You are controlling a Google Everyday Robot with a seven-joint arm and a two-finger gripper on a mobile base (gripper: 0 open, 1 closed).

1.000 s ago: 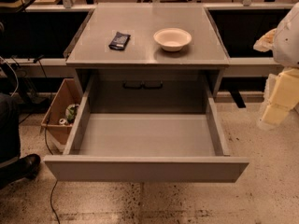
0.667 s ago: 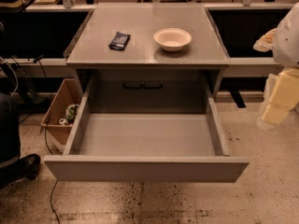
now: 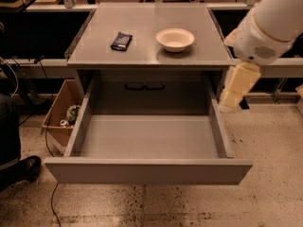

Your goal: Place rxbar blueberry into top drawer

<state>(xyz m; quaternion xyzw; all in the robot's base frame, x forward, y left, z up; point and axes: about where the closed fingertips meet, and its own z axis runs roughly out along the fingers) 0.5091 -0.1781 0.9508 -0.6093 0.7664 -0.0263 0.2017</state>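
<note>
The rxbar blueberry point(image 3: 121, 40), a small dark navy bar, lies flat on the grey cabinet top point(image 3: 147, 56), left of centre. The top drawer point(image 3: 147, 171) is pulled wide open toward me and nothing shows inside it. My gripper point(image 3: 236, 88) hangs at the end of the white arm by the cabinet's right side, above the drawer's right wall and well right of the bar. It holds nothing that I can see.
A white round bowl point(image 3: 175, 39) sits on the cabinet top right of the bar. A grey panel with dark handles point(image 3: 145, 85) is behind the drawer. A cardboard box point(image 3: 59, 115) with items, cables and a person's shoe point(image 3: 21, 169) are at the left.
The arm with the gripper has moved left, closer to the cabinet's right side. The bar, bowl and drawer have not moved.
</note>
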